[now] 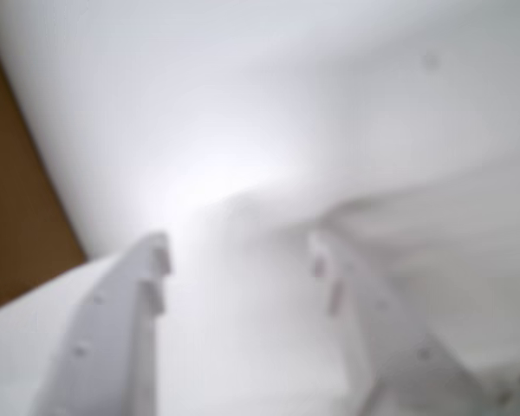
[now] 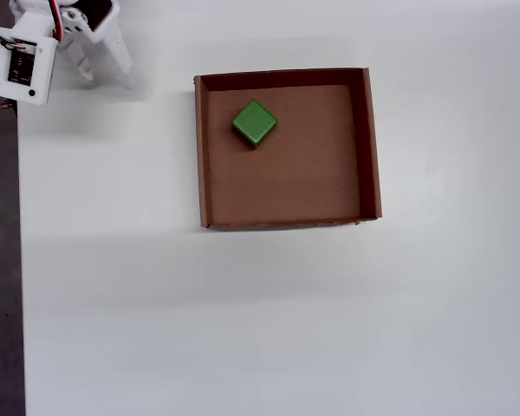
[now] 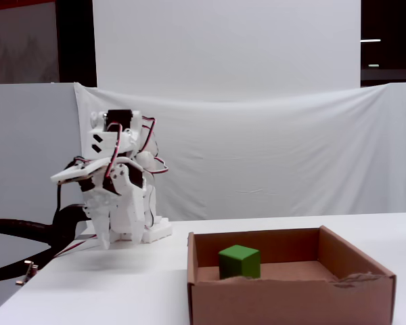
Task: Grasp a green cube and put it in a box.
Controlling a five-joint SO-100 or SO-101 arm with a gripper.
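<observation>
Inside one box (image 2: 371,147), one green cube (image 2: 255,122) near its upper-left corner; empty jaws (image 1: 240,256) apart, well away.

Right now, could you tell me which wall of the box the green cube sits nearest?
In the overhead view, the green cube sits nearest the top wall of the box.

The wrist view is badly blurred: the pincer (image 1: 238,260) reads as two pale fingers cut off at the bottom edge, over a featureless white surface (image 1: 269,104). In the overhead view, the arm (image 2: 52,43) is cropped by the upper left corner. In the fixed view, the box (image 3: 291,294) front wall hides the cube's (image 3: 239,261) base.
</observation>
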